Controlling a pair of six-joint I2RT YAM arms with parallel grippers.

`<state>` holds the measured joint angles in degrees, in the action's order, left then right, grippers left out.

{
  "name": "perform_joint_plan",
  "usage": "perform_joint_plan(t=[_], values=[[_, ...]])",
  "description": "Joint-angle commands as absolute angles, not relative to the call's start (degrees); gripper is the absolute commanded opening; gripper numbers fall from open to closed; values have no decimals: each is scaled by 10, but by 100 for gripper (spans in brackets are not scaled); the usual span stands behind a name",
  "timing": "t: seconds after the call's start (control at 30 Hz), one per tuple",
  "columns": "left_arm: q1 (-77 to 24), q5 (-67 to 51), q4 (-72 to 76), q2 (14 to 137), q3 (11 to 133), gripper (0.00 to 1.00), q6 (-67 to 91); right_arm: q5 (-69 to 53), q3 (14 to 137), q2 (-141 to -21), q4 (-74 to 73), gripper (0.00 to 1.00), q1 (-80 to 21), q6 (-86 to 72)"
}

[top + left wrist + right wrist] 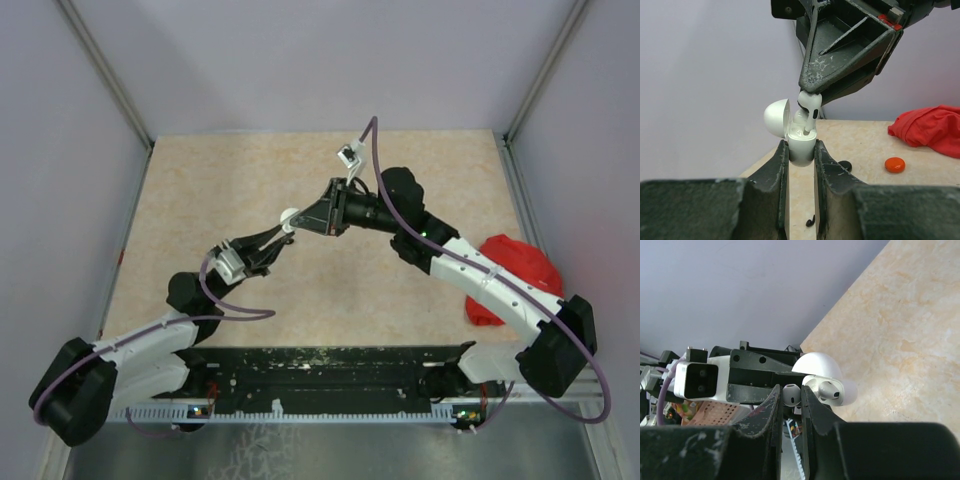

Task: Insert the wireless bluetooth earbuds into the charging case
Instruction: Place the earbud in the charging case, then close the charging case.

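Red cloth [932,127] lies apart from case [801,148] and earbud [811,107].

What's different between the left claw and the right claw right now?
The left claw grips the white charging case, lid open; the right claw pinches a white earbud, its stem tip at the case's opening. The left claw's jaws stand only slightly apart, the right claw's about the same. Both are shut on something white.
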<state>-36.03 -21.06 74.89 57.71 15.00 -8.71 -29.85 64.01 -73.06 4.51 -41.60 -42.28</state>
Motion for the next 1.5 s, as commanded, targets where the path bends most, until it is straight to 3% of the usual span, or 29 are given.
perform_joint_plan(t=[0.0, 0.6, 0.8, 0.93, 1.23, 1.47], values=[[-365, -229, 808, 574, 161, 1, -58, -269, 632, -717, 56, 12, -393, -415], [-364, -259, 770, 568, 168, 1, -42, -304, 650, -728, 26, 13, -386, -389], [-357, -262, 732, 559, 167, 1, -29, -324, 693, -717, -27, 24, -386, -298], [-340, -286, 692, 545, 168, 1, 2, -349, 739, -715, -96, 38, -384, -219], [-276, -434, 584, 519, 198, 1, 65, -436, 765, -732, -184, 61, -366, -113], [-267, -516, 583, 526, 215, 1, 92, -492, 759, -760, -175, 70, -366, -108]])
